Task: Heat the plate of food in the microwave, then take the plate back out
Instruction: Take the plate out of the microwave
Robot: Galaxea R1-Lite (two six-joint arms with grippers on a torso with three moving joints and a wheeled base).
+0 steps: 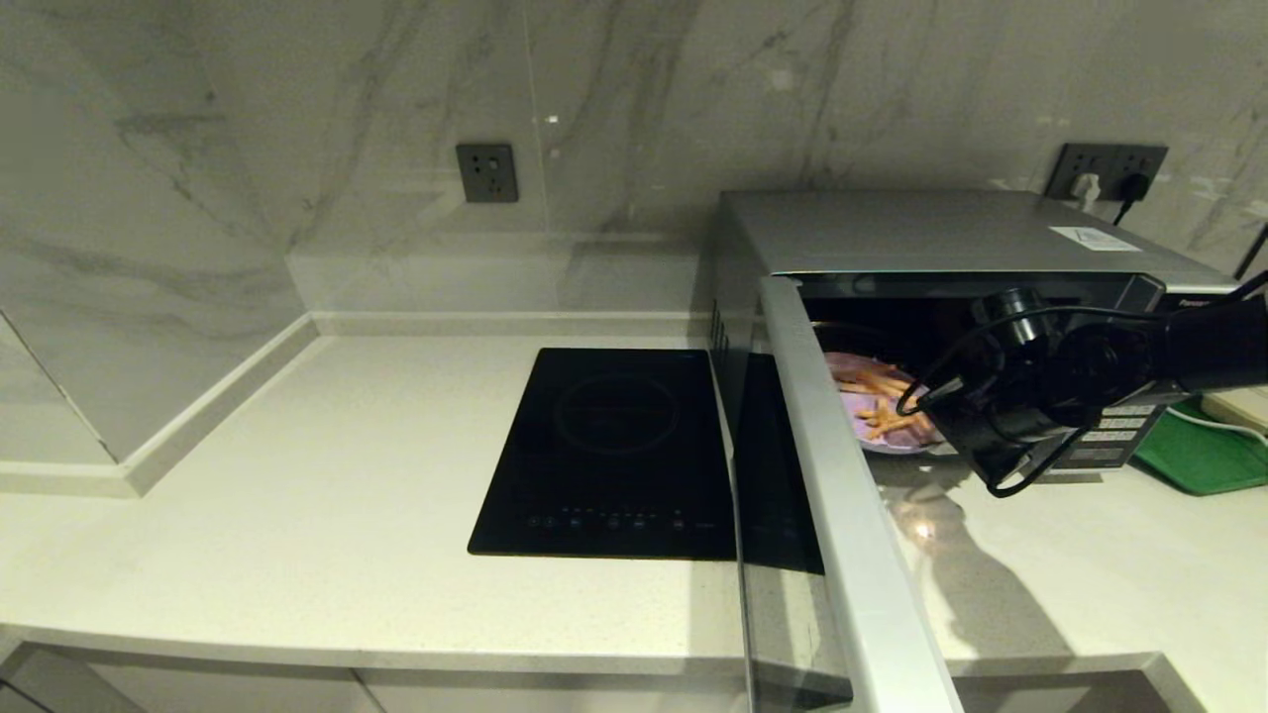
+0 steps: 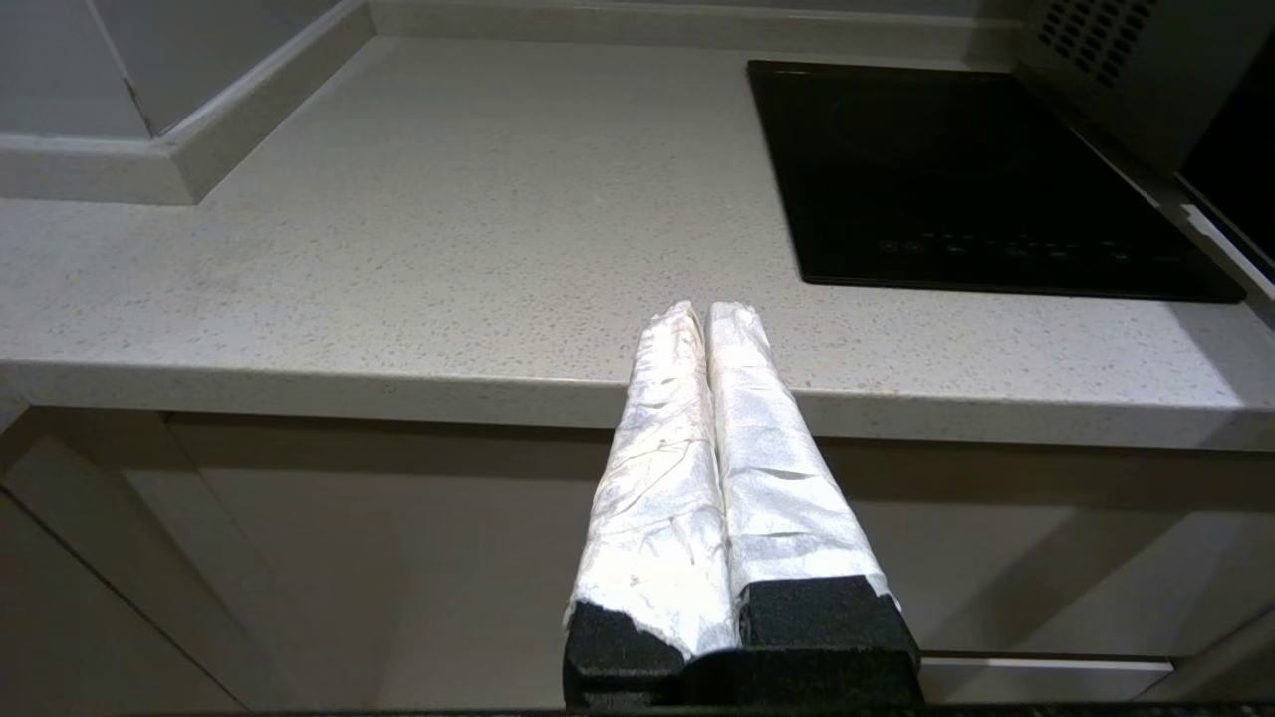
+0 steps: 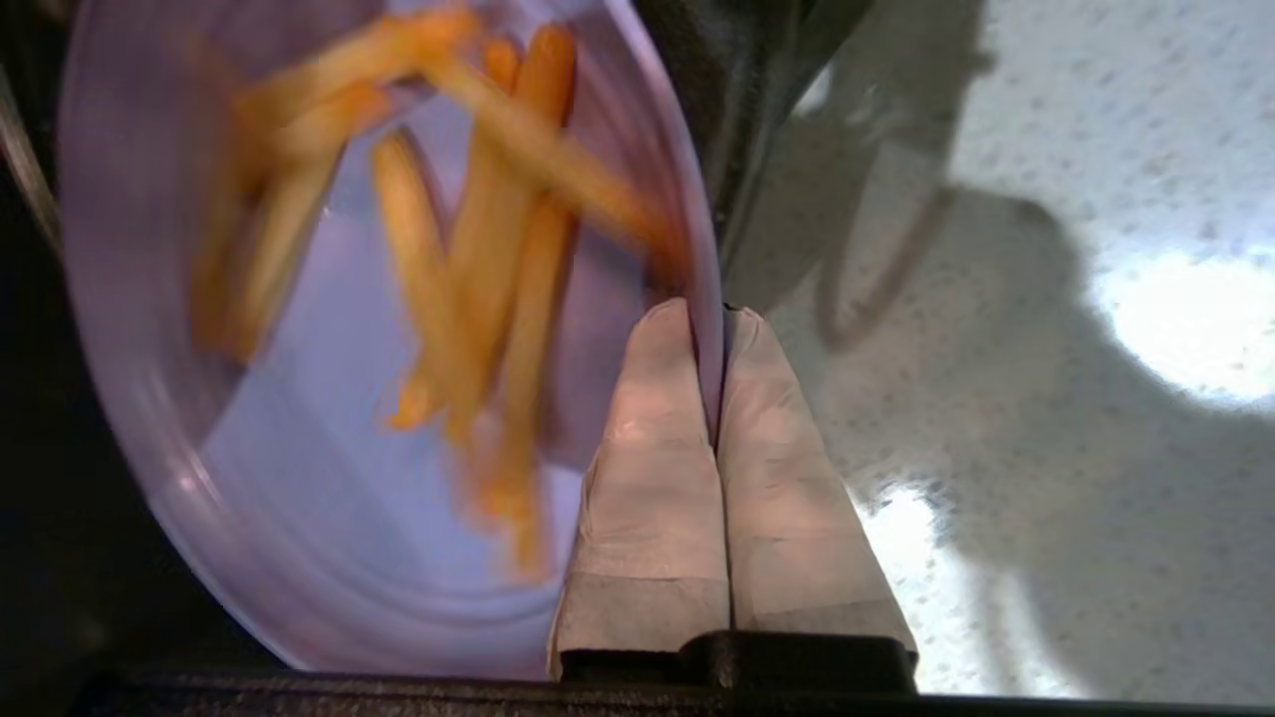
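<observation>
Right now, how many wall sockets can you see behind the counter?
2. One grey wall socket is on the marble wall behind the cooktop, nothing plugged in. The other wall socket, behind the microwave, has plugs in it. More may be hidden behind the microwave.

One microwave (image 1: 921,233), one plate of food (image 1: 872,401), one cooktop (image 1: 609,451), one green tray (image 1: 1204,456), two wall sockets (image 1: 486,172).

Black right arm (image 1: 1139,371) trailing cables, white-taped fingers (image 3: 657,448).
</observation>
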